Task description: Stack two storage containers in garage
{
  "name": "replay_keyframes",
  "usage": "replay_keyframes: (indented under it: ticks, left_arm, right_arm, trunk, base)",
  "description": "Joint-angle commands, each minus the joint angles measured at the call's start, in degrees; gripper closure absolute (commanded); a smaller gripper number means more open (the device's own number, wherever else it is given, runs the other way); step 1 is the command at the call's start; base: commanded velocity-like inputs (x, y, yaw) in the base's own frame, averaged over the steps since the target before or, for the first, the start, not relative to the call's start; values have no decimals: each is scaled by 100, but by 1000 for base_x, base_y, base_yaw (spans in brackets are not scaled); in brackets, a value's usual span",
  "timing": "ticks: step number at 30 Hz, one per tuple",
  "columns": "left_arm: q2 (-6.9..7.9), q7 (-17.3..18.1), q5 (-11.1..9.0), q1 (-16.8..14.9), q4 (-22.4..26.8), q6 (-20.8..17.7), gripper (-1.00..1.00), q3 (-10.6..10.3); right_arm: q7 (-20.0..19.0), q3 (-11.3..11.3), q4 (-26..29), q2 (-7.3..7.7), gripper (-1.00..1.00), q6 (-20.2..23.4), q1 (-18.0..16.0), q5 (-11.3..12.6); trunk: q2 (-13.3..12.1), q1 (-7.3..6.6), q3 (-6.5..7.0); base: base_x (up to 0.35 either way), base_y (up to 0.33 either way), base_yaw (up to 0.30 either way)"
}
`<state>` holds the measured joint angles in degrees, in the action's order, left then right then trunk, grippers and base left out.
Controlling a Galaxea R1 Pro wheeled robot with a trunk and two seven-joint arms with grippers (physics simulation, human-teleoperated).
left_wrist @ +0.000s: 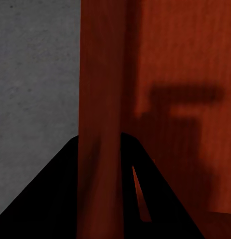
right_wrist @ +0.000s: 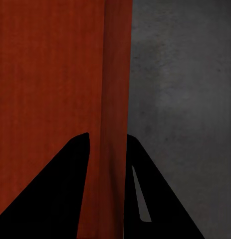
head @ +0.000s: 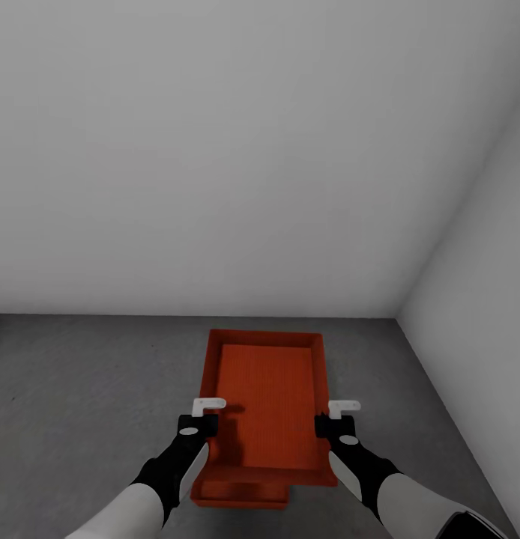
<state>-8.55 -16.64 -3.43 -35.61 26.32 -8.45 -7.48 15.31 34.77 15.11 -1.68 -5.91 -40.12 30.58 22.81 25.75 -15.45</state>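
While both arms reach forward over the garage floor (head: 80,389), the upper storage container (head: 269,397) hangs between them, its long axis running straight away from the robot toward the grey wall (head: 215,150). The left tool (head: 200,419) is clamped on its left wall and the right tool (head: 336,421) on its right wall. A second container (head: 241,495) peeks out beneath the near end, so the coming move seems a shift left and back toward the robot, then a descent onto it, the left arm nearer

A lower container (head: 241,495), mostly hidden beneath the upper container (head: 267,397), perhaps identical.
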Motion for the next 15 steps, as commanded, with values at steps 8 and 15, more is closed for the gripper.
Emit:
replay_keyframes:
  ticks: [8,15]
  left_arm:
    - [4,-58,-131,1,-8,-332,100,-78]
    - [3,-34,-125,1,-4,-326,100,-78]
  right_arm:
    - [191,-85,10,10,100,-58,-14,-61]
    - [191,-85,10,10,100,-57,-14,-61]
  trunk:
    - [11,3,-10]
    - [11,3,-10]
  base:
    - [12,74,0]
    - [29,183,0]
